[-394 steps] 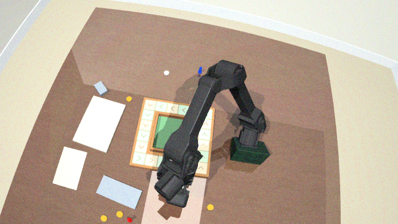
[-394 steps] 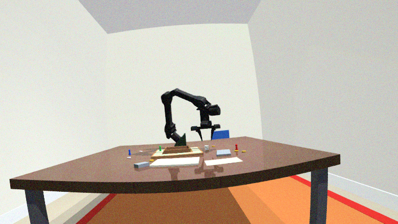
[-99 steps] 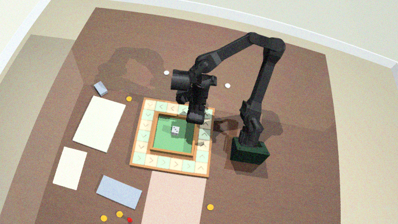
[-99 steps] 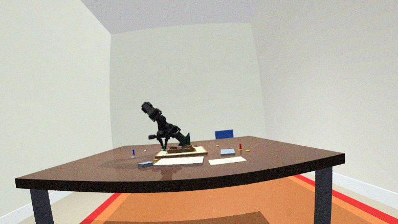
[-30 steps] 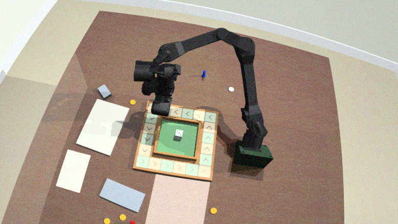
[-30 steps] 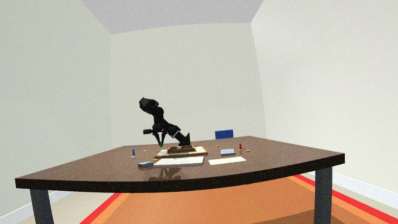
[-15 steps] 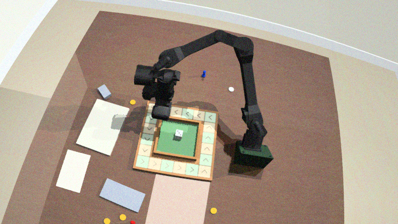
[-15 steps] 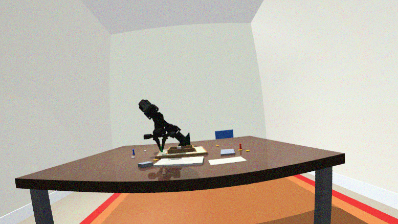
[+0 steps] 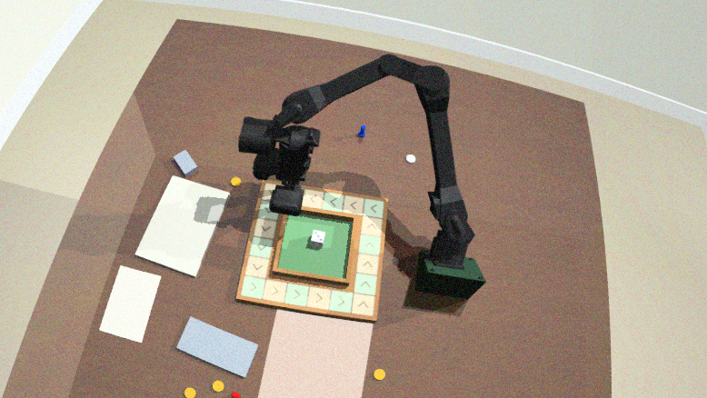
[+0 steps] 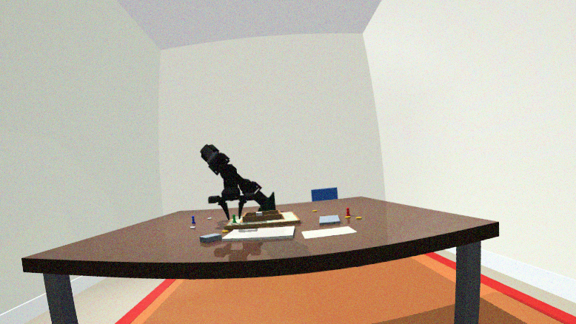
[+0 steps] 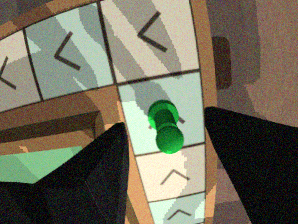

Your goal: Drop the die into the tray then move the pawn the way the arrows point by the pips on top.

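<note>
One arm reaches from its green base (image 9: 449, 277) at the right of the board (image 9: 311, 251), arching up over the far side and down to the board's far-left corner. In the top view the gripper (image 9: 285, 200) hangs over that corner and hides the squares under it. The die (image 9: 317, 237) lies in the green dice tray (image 9: 295, 256), near its middle and apart from the walls; the pips on its upper face are too small to count. Off the board on the table top lie a blue pawn (image 9: 362, 130) and a white disc (image 9: 410, 158) on the far side, white sheets (image 9: 179, 224) to the left, and yellow discs (image 9: 235, 181) here and there.

The exterior view shows the gripper's two fingers (image 10: 224, 210) pointing down, parted, with the green pawn (image 10: 233, 218) standing upright between them on the board's left end. A red pawn (image 10: 347, 211) stands well apart on the right.

In the wrist view the green pawn (image 11: 164, 125) stands on a pale green square just below the corner square, the dark fingers spread on either side of it with a gap visible on both sides, pinching nothing. Arrows on the squares of that column point toward the corner.
</note>
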Controlling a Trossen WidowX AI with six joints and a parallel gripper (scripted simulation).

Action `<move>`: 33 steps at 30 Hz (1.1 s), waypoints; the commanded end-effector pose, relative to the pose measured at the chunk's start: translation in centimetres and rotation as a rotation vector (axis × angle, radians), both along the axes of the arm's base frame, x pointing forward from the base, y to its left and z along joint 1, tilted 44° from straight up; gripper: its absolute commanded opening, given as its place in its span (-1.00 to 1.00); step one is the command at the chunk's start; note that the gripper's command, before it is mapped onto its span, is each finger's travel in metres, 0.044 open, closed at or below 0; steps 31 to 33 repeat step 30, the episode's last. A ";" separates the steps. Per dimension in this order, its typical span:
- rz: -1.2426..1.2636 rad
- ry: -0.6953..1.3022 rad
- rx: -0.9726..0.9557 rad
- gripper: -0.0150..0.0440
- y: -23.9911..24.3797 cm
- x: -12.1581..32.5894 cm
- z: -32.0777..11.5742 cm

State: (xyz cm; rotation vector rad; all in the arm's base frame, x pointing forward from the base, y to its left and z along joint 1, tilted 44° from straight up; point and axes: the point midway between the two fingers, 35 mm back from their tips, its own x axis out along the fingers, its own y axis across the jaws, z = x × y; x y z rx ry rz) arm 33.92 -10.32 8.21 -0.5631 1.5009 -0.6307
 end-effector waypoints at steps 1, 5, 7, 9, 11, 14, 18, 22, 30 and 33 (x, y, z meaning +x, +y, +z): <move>-0.002 0.000 0.000 0.49 0.8 0.1 0.8; -0.002 0.007 -0.003 0.84 3.5 0.2 3.5; -0.002 0.007 -0.003 1.00 3.5 0.2 3.5; 0.000 0.004 0.006 1.00 4.6 -0.3 3.4; 0.004 0.000 0.027 1.00 7.6 -1.9 2.9; 0.003 -0.002 0.048 1.00 11.8 -5.2 2.3; -0.009 0.000 0.046 1.00 15.7 -10.4 1.8; 0.000 -0.007 0.047 1.00 16.4 -10.9 1.8; 0.000 -0.007 0.047 1.00 16.4 -10.9 1.8; 0.000 -0.007 0.047 1.00 16.4 -10.9 1.8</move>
